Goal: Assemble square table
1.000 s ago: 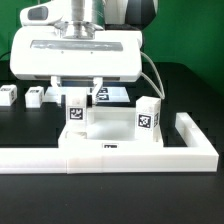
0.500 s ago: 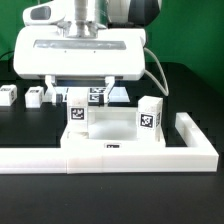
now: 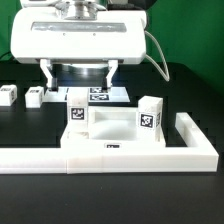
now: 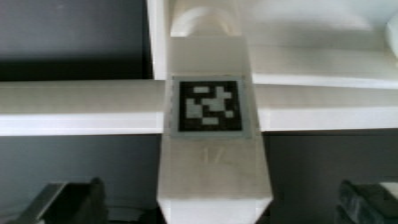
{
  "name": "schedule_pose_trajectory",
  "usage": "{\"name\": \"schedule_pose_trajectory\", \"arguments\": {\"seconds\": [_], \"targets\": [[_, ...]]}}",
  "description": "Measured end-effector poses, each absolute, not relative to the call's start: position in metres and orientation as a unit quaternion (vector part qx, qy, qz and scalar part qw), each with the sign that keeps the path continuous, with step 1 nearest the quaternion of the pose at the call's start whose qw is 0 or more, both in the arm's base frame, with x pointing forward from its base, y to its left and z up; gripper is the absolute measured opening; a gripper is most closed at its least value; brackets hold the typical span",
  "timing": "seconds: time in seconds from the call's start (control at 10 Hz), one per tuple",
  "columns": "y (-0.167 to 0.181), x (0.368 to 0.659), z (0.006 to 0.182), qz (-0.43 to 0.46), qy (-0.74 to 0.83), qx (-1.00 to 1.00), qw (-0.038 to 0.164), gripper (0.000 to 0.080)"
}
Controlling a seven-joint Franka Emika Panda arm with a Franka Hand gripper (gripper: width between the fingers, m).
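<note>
The square tabletop [image 3: 92, 146] lies at the front, pushed against the low white wall [image 3: 30, 158]. Two white tagged legs stand upright on it, one at the exterior view's left [image 3: 77, 109] and one at the right [image 3: 149, 113]. My gripper [image 3: 80, 70] hangs open above the left leg, its two fingers spread wide and clear of it. In the wrist view that leg [image 4: 210, 110] runs lengthwise between the dark fingers [image 4: 71, 200], with a gap on each side. Nothing is held.
Two loose tagged legs [image 3: 8, 96] [image 3: 35, 96] lie on the black table at the exterior view's left. The marker board [image 3: 104, 95] lies behind the tabletop. The L-shaped wall turns back at the right end [image 3: 190, 128].
The gripper has opened wide, let go of the left upright leg and risen above it. The leg stays standing on the tabletop.
</note>
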State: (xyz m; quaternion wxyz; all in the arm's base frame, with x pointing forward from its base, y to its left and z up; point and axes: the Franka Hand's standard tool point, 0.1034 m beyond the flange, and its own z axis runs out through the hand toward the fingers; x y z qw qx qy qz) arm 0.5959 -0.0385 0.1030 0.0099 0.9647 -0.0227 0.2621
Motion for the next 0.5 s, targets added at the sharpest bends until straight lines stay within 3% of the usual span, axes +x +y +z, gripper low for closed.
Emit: {"name": "schedule_pose_trajectory", "arguments": {"seconds": [0.5], "targets": [[-0.0449,0.5969,0.1052,0.261,-0.026,0.965,0.013,0.0649]]}}
